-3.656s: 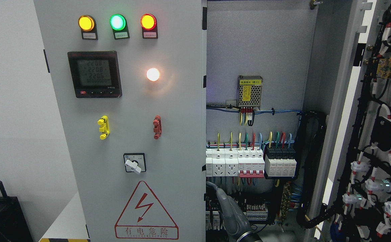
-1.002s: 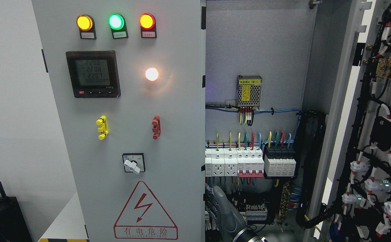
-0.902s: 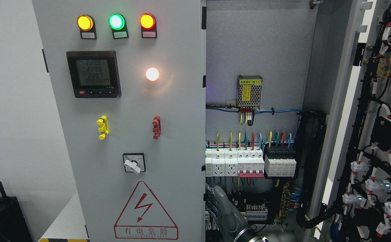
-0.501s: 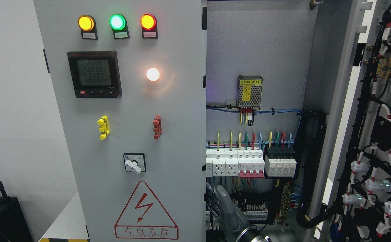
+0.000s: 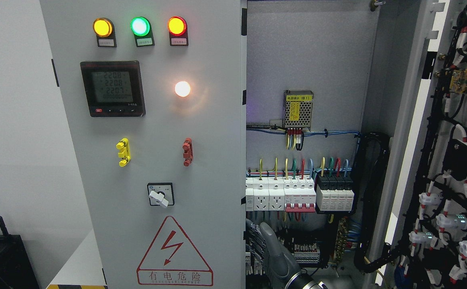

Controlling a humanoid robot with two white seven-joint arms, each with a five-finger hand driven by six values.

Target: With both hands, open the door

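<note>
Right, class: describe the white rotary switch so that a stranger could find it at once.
Start at the grey door carrying three indicator lamps. Low on it, just above the red warning triangle, sits the rotary switch: the only white knob, in a black square frame.

left door [image 5: 153, 160] left | wiring bay [image 5: 301, 160] right | robot hand [image 5: 271, 253] perhaps inside, low

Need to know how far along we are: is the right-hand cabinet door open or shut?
Open. The right door is swung out at the picture's right, its wired inner face showing, and the breakers inside the cabinet are exposed.
</note>
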